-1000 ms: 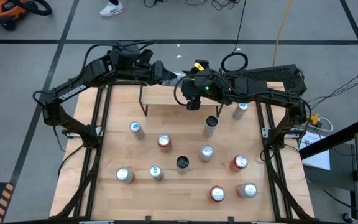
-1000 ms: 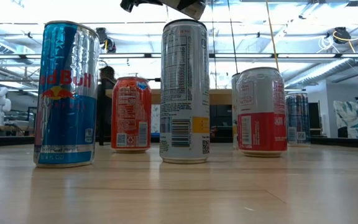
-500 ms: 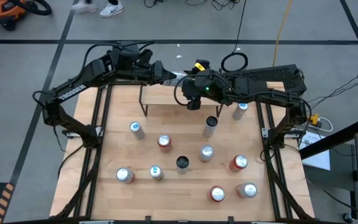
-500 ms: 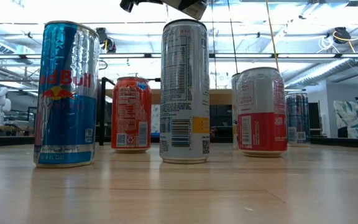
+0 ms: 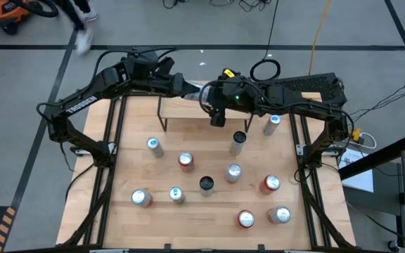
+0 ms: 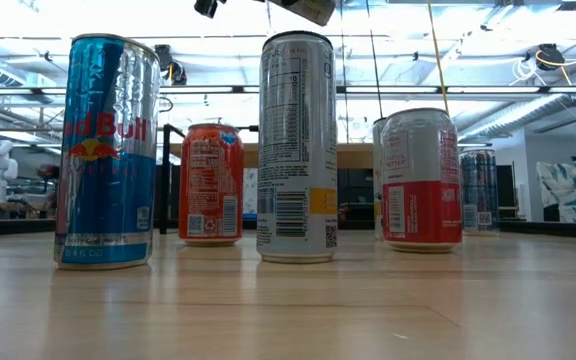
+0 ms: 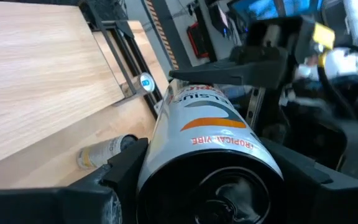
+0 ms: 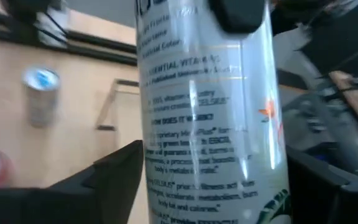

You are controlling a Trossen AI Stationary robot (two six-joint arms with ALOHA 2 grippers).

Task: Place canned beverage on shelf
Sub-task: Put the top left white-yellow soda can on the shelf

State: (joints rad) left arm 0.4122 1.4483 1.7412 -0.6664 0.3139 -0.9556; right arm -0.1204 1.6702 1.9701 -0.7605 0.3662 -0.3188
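**High, low and wrist views, can held between two arms.** Slim white beverage can with orange print point(image 5: 201, 88) held off the surface, lying roughly level, above the back edge of the small raised shelf with light wood top and thin black metal legs point(image 5: 185, 110); not resting on the shelf. Left gripper point(image 5: 189, 86) reaching in from the left, clamped on one end of the can: in the left wrist view, can point(image 7: 205, 140) filling the gap, both dark fingers point(image 7: 124, 167) against its sides. Right gripper point(image 5: 215, 100) reaching in from the right at the other end, its fingers point(image 8: 114, 165) flanking the can point(image 8: 207, 118); pressing or just clear of the wall, impossible to tell. Both grippers close together, well above the large light wooden tabletop point(image 5: 118, 176).

In front of the shelf, about a dozen upright cans scattered on the tabletop, among them a blue-and-silver can point(image 6: 108, 150), a tall white can with a barcode point(image 6: 297, 145) and a red-and-white can point(image 6: 421, 178), all apart from one another.
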